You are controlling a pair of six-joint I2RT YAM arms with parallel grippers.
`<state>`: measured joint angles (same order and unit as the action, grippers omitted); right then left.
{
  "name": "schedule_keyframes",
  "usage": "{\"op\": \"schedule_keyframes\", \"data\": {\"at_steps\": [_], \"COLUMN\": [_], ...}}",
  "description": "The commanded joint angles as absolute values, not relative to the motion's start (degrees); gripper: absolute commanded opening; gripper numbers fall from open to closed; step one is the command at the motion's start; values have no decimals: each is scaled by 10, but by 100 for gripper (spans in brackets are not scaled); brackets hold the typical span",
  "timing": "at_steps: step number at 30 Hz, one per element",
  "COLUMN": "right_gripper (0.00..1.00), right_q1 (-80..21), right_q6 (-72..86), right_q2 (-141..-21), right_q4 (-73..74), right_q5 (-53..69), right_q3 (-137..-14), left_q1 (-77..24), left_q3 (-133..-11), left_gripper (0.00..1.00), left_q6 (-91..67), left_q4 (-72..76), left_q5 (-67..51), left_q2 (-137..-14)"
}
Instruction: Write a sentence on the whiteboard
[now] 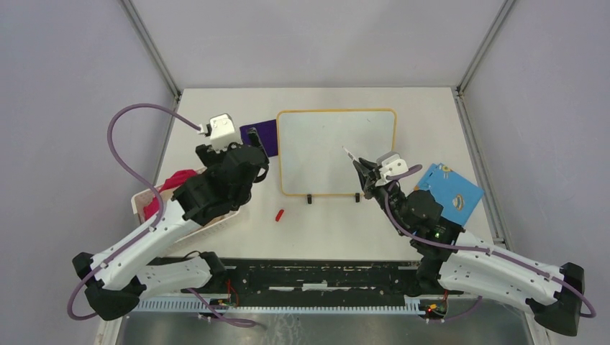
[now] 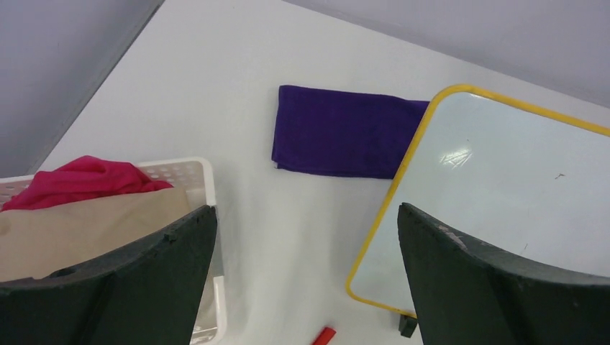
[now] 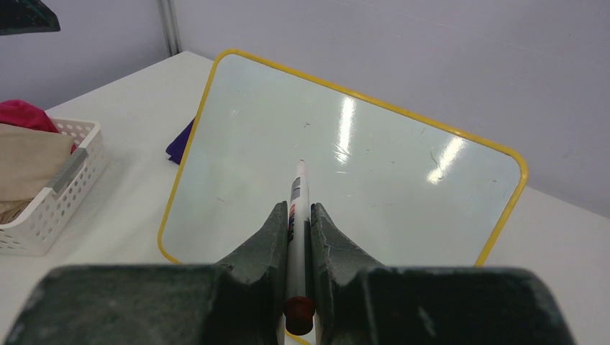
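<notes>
The whiteboard stands propped at a slant at the table's middle, yellow-framed, with two black feet at its near edge. Its surface is blank; no sentence shows on it. My right gripper is shut on a white marker, whose bare tip points over the board's right half, well clear of it. The marker's red cap lies on the table near the board's near-left corner. My left gripper hangs open and empty left of the board.
A purple cloth lies flat against the board's left edge. A white basket with red and beige cloths sits at the left. A blue card lies right of the board.
</notes>
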<state>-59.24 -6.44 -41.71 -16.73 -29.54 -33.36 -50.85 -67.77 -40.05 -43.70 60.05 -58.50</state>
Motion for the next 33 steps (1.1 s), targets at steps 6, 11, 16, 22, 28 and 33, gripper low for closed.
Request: {"op": "schedule_keyframes", "data": {"at_steps": [6,11,16,22,28,33], "right_gripper": [0,0,0,0,0,0], "right_q1": [-592,-591,-591,-591,-592,-591], "right_q6": [-68,-64,-64,-65,-63,-60], "right_q2": [-425,-430,-430,-433,-435,-432], "right_q4": [-197,-197,-192,-187,-187,-186], "right_q5": [-292,-290,-290,-288,-286,-278], "right_q3": [-332,-334,-335,-338,-342,-345], "left_q1": [-360,-131,-69,-62,-95,-99], "left_q3": [-620,-611,-516,-425,-402,-419], "left_gripper": [100,100,100,100,100,100], "left_q6": [-154,-269,-290,-285,-278,-291], "left_q4": [-135,-127,2,142,205,169], "left_q5": [400,109,-110,-332,-378,-280], "left_q2": [-543,-596,-595,-611,-642,-643]}}
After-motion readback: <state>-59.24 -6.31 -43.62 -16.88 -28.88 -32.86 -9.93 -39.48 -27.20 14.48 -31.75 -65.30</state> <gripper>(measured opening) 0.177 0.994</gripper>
